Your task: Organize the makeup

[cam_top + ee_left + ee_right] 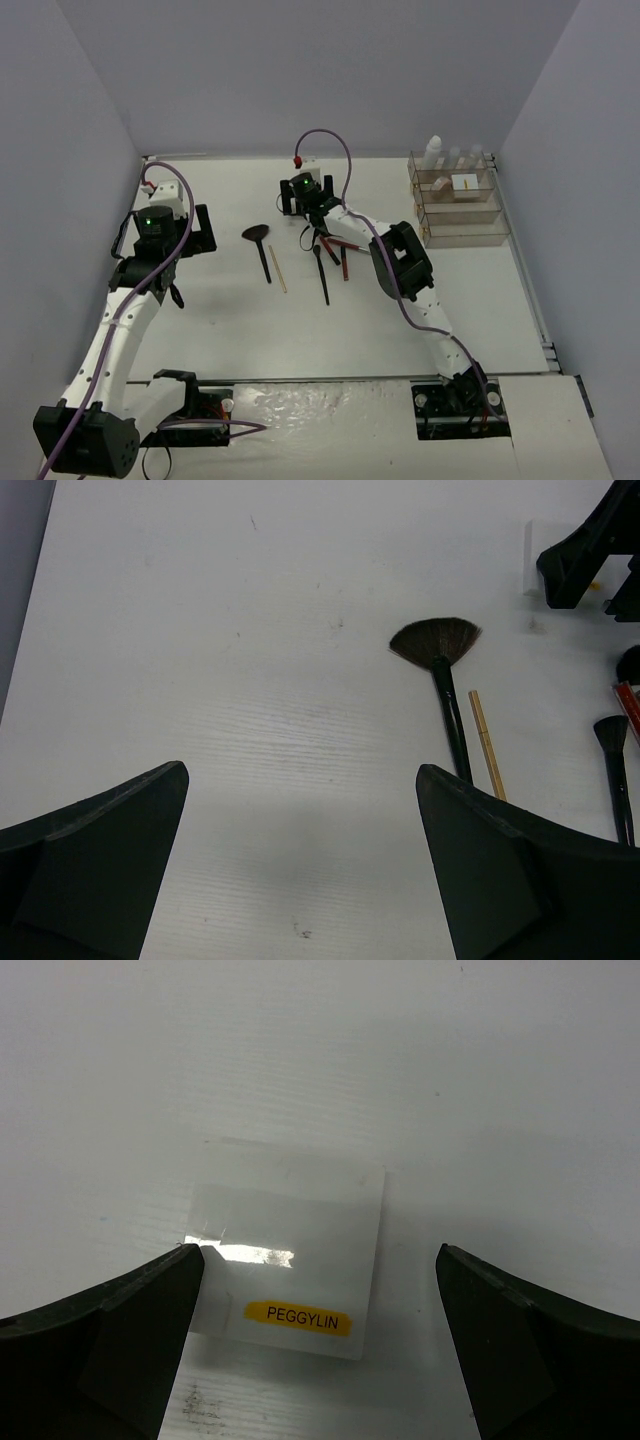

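A white square pad (290, 1260) with a yellow "PEGGYLIN" label lies flat on the table. My right gripper (320, 1256) is open, with one finger on each side of the pad and neither gripping it; in the top view this gripper (303, 192) is at the table's far middle. My left gripper (302, 772) is open and empty over bare table. A black fan brush (437, 645), a tan pencil (487, 745) and a second black brush (612, 742) lie to its right. Red pencils (340, 250) lie under the right arm.
The clear tiered organizer (462, 225) stands at the far right, with white-capped bottles (435, 150) on its back tier and a white pad (465, 183) in a middle tray. Grey walls close in the table on three sides.
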You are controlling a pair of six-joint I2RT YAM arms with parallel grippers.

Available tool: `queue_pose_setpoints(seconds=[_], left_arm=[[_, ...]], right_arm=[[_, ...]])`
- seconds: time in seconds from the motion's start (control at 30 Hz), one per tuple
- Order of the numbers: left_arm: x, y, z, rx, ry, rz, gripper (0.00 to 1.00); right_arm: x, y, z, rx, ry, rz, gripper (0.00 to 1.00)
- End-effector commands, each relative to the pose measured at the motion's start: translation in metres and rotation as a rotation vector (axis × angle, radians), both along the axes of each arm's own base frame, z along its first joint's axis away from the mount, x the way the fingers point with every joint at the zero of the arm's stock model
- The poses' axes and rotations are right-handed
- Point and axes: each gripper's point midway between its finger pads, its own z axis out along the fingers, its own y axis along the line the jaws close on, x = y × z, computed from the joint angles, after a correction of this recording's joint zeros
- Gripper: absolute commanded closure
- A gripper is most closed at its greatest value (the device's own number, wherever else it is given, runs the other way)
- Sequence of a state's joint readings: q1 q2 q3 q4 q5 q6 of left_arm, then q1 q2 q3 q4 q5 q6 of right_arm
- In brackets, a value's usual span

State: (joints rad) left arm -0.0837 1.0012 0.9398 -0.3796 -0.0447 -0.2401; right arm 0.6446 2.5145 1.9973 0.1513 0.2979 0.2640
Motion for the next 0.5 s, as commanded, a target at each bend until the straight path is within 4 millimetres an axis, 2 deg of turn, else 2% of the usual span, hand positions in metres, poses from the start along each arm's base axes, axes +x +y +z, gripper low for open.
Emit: queue_pose_setpoints(seconds=[0.0, 0.23, 0.47], left_arm=[[0.008, 0.0, 0.032, -0.021, -0.098, 0.009, 0.03], [0.007, -0.001, 0.031, -0.025, -0.099, 0.005, 0.03], [0.009, -0.004, 0.03, -0.038, -0.093, -0.007, 0.03]], right_arm=[[0.012, 0.015, 0.035, 0.065, -0.089, -0.037, 0.0], [0.008, 0.03, 0.028, 0.108, -0.058, 0.024, 0.0], [0.001, 0.032, 0.016, 0.102, -0.039, 0.011, 0.0]])
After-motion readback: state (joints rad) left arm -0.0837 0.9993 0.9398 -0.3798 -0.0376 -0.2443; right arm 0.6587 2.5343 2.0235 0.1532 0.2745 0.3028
